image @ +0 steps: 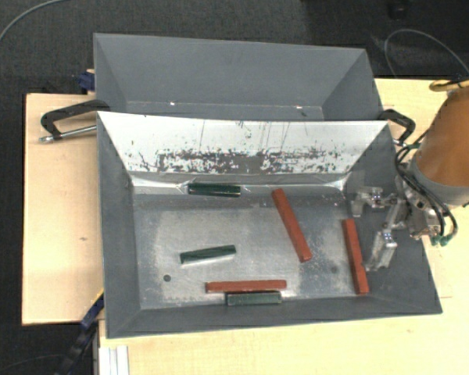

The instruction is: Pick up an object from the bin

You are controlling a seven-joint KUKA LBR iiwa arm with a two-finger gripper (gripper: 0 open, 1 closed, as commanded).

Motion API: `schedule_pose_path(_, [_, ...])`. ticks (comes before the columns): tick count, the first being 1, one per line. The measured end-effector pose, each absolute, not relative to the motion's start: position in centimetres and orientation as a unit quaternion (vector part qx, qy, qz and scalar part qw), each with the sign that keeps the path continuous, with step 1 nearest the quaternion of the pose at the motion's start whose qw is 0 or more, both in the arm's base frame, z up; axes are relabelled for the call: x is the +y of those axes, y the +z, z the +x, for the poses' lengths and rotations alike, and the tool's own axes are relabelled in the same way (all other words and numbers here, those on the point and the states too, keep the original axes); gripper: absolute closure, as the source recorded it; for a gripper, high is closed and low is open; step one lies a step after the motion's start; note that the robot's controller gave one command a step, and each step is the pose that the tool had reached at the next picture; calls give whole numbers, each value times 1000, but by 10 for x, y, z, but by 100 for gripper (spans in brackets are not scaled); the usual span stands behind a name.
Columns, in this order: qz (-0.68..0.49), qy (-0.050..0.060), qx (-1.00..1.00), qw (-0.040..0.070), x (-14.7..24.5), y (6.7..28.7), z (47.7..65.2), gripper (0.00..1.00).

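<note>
My gripper point(384, 247) hangs over the bin's right slope, just right of a red-brown stick point(355, 256) that lies lengthwise along the foot of that wall. A second red-brown stick point(291, 225) lies slantwise on the floor a little further left, apart from the gripper. Nothing shows inside the gripper.
A dark green stick point(207, 254) lies left of centre, and another point(213, 189) lies against the back wall. At the front, a red-brown stick point(246, 286) rests beside a dark green one point(254, 298). The arm with its orange cover comes in over the right rim.
</note>
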State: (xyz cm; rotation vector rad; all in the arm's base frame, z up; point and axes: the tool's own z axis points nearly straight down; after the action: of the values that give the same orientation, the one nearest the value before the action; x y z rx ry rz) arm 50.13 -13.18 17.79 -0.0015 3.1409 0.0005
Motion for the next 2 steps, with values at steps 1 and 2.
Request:
schedule_pose_path(1, [-150, 1, 989, -1, -74, 146, 513, 0])
schedule_pose_path(2, [-262, 0, 965, 4, -43, 189, 509, 0])
